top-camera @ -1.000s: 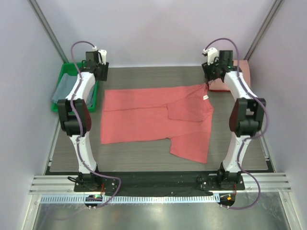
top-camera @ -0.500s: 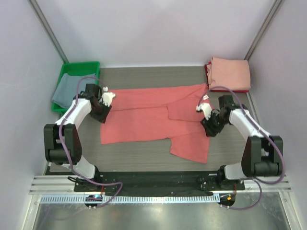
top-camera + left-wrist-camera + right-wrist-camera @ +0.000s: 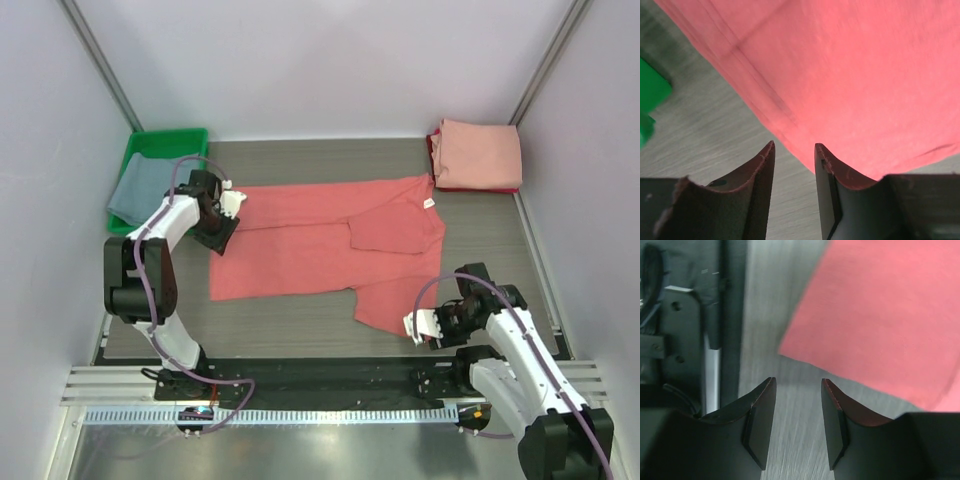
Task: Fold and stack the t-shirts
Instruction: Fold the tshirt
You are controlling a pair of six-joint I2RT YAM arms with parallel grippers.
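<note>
1. Three tees in view. Grey-blue t-shirt (image 3: 135, 187) lies in green tray (image 3: 165, 137), far L.
2. Left gripper (image 3: 794, 146): jaws spread, nothing btw them, at L edge of coral-red t-shirt (image 3: 300, 245). Hem edge runs just ahead of its tips.
3. Coral-red t-shirt lies flat mid-table (image 3: 300, 315), partly folded, white neck label (image 3: 428, 204) on R side.
4. Right gripper (image 3: 798, 382): jaws spread, empty, over bare table nr front. Shirt's near-R corner sits just ahead, not btw the tips.
5. Pale pink t-shirt (image 3: 480, 152): folded, far-R corner, well apart from both grippers.

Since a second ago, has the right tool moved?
Yes. The right tool has come toward the table's near edge, away from the folded pale pink t-shirt, to the coral-red t-shirt's near corner.
</note>
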